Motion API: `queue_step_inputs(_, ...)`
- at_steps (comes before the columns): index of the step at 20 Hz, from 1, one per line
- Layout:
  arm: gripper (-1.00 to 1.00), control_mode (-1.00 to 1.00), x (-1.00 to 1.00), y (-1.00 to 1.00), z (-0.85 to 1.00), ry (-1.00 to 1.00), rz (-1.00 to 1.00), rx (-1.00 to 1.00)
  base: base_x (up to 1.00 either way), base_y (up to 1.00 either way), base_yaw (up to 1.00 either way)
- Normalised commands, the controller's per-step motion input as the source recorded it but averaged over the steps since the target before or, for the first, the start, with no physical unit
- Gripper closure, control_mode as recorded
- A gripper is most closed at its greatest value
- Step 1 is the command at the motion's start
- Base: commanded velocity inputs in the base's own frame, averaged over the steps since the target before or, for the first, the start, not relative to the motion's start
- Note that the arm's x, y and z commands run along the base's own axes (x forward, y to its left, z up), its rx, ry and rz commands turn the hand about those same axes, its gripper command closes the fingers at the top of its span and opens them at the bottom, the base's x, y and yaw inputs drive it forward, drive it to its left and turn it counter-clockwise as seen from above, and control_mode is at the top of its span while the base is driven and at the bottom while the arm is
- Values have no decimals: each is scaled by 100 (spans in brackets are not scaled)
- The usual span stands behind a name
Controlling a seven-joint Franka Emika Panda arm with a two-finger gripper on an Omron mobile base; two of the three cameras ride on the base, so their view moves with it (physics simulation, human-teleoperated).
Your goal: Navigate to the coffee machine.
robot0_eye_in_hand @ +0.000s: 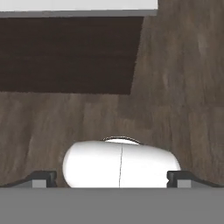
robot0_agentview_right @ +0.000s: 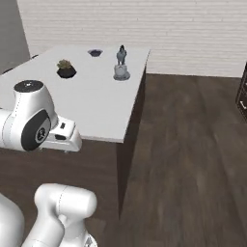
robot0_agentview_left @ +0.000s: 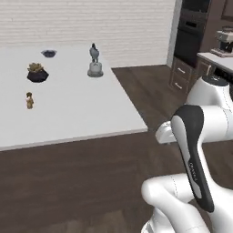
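Observation:
The coffee machine [robot0_agentview_left: 223,43] is a beige boxy shape on a counter at the far right edge of the left base view, partly cut off by the frame. My arm is folded close to the base, well short of it. In the hand view my gripper [robot0_eye_in_hand: 111,179] points down at the dark wood floor. Its two dark fingertips [robot0_eye_in_hand: 43,178] stand wide apart with nothing between them, so it is open.
A white island counter [robot0_agentview_left: 68,113] lies ahead on the left, carrying a small statue [robot0_agentview_left: 94,61], a potted plant [robot0_agentview_left: 37,73], a dark bowl [robot0_agentview_left: 49,53] and a little brown figure [robot0_agentview_left: 29,100]. Dark oven cabinets [robot0_agentview_left: 189,41] stand at right. Wood floor [robot0_agentview_right: 193,159] stretches between them.

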Motion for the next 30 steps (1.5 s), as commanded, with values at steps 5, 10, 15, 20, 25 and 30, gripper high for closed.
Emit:
queue_step_inputs(5,-100,100,0,0,0,0,0,0,0,0,-89)
queue_step_inputs(10,-100,100,0,0,0,0,0,0,0,0,-85)
queue_step_inputs(15,-100,100,0,0,0,0,0,0,0,0,-76)
queue_step_inputs(20,-100,100,0,0,0,0,0,0,2,-37,-21)
queue_step_inputs(25,-100,100,0,0,0,0,0,0,24,-46,-19)
queue_step_inputs(30,-100,100,0,0,0,0,0,0,86,-65,-7)
